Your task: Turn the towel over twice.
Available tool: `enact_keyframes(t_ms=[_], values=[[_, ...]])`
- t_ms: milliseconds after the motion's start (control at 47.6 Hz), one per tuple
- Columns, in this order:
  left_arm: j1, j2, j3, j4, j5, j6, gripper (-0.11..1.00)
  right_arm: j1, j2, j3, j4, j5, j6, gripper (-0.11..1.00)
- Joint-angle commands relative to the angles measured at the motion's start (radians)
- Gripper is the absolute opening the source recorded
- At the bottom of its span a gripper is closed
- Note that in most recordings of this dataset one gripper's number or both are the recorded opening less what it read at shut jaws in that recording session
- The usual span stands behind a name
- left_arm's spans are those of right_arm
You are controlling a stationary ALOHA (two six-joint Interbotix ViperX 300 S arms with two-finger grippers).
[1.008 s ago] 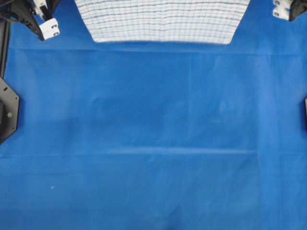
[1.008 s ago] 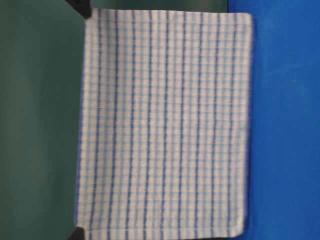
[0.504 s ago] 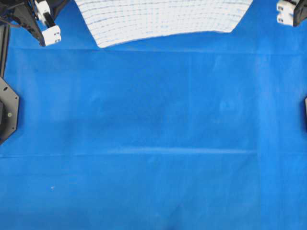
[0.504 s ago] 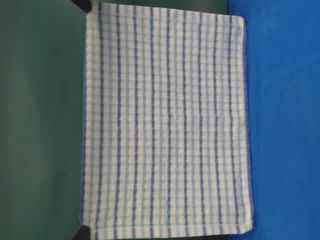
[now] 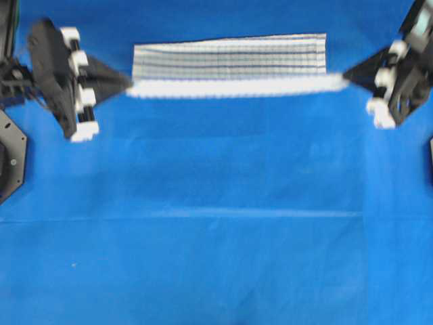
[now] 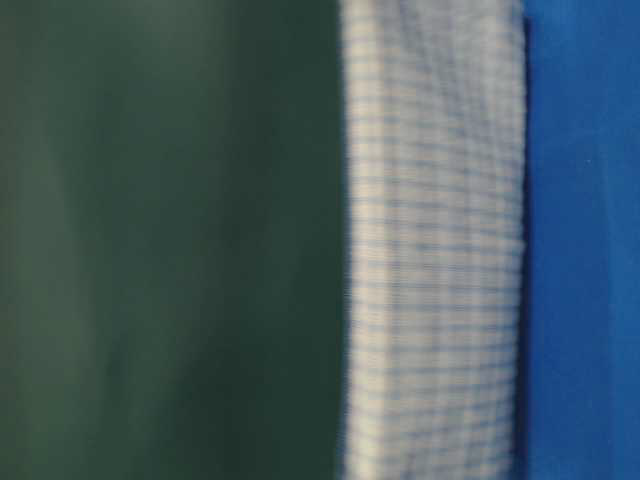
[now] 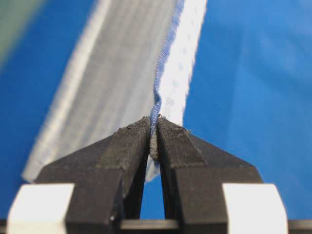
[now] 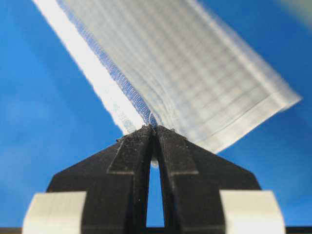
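Both grippers, left (image 5: 128, 86) and right (image 5: 344, 76), are clamping the top corners of the white blue-striped checked towel (image 5: 230, 57), which is hanging taut above the blue sheet (image 5: 216, 223); mid-flip, probably; next, lay it flat.

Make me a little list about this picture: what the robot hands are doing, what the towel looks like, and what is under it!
left gripper: shut on one corner of the towel
right gripper: shut on the opposite corner
towel: white with blue stripes, stretched between both grippers, hanging down
underneath: plain blue sheet
sharpness: blurry in both exterior views
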Motion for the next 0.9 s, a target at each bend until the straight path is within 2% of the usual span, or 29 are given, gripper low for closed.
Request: enact_keyframes(t_ms=[0,210,441,609,882], values=[[-0.054,0.048,0.002,-0.009,-0.017,-0.028,0.04,0.054,0.028,0.017,0.003,-0.031,0.04,0.05],[-0.189,0.227,0.012,-0.008,-0.081,-0.179,0.04,0.176,0.126,0.055,0.002,-0.089,0.121,0.05],[-0.359,0.353,0.003,-0.008,-0.126,-0.285,0.04,0.318,0.236,0.058,0.003,-0.146,0.201,0.05],[-0.443,0.365,0.0,-0.009,-0.13,-0.331,0.04,0.417,0.299,0.054,0.003,-0.19,0.258,0.05],[-0.489,0.368,0.0,-0.009,-0.127,-0.344,0.04,0.505,0.345,0.029,0.003,-0.195,0.31,0.05]])
